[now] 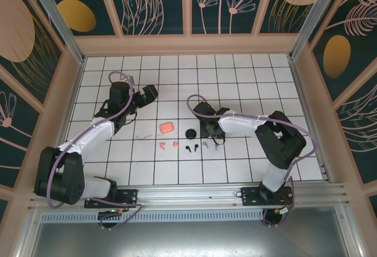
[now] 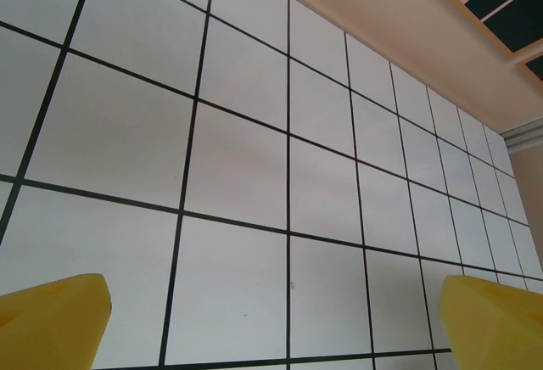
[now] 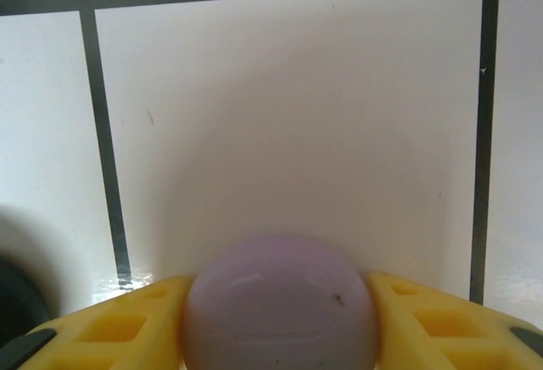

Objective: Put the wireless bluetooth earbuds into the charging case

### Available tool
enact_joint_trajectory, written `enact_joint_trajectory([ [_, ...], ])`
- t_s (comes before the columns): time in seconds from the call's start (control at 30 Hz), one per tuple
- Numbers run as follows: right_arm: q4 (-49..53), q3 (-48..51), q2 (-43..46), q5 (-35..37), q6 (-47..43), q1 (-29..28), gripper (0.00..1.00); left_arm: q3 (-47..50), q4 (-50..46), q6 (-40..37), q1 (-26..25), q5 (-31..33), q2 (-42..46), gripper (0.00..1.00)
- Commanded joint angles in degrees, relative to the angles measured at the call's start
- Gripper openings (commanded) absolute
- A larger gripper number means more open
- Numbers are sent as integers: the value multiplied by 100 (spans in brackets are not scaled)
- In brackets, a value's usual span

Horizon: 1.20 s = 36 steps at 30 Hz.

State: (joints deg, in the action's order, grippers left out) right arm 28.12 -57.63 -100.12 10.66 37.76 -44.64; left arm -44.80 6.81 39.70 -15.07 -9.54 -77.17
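You are working in a robot test cell, a lab rig rather than a home or a shop. The table (image 1: 277, 80) is a white board gridded with black lines. Its far, left and right edges are boxed in by teal flower-printed panels (image 1: 235, 3) in peach frames. Along its near edge, an aluminium rail (image 1: 194, 201) carries the left arm base (image 1: 109, 198) and the right arm base (image 1: 265, 195), with cables trailing.

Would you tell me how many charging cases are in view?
3: a salmon case left of centre, a black case beside it, a lavender case in the right claw.
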Motion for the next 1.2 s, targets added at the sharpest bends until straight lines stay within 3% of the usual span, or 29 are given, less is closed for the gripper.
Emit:
enact_joint_trajectory([
  [0.0, -68, -92, 240, 12, -8, 113, 43, 70, 380, -140, -31, -265, -40, 99],
  [0.27, -377, -689, 1255, -585, 67, 930, 41, 607, 2294, 278, -155, -1127, 44, 99],
  [0.6, -1327, -1409, 1170, -1807, 1442, 1879, 40, 1013, 4877, 530, -1047, -1512, -641, 98],
  [0.93, -2173, -1078, 1135, -2212, 3214, 1951, 40, 717, 6264, 837, -1720, -1013, -1850, 91],
  [1.17, -2135, -1128, 1140, -2045, 3378, 1799, 40, 88, 6421, 914, -1979, -967, -2621, 85],
])
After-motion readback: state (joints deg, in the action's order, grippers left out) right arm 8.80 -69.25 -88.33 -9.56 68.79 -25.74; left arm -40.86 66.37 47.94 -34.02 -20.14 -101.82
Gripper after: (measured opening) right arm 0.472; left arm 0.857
